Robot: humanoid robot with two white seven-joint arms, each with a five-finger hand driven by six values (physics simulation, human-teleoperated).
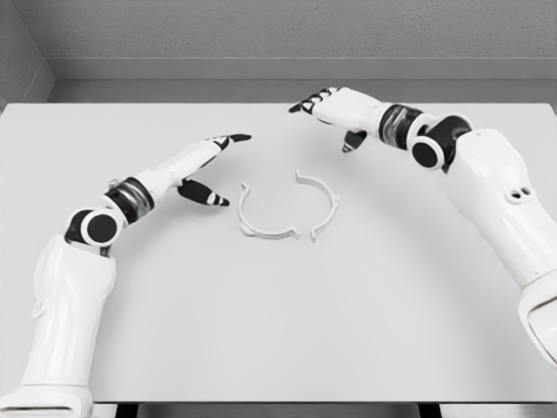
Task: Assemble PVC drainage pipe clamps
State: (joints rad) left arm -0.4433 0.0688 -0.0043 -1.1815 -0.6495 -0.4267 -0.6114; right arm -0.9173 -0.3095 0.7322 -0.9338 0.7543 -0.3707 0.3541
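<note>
Two white clamp halves are seen at the centre of the table [278, 348]: the left clamp half [261, 222] and the right clamp half [320, 205], lying just beside each other. The left hand [209, 165], fingers spread, is held left of them; the right hand [335, 113], relaxed and empty, is placed above. Nothing is interposed between hands and parts.

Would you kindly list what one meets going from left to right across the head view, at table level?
Left robot hand → left clamp half → right clamp half → right robot hand, all over the white table.
</note>
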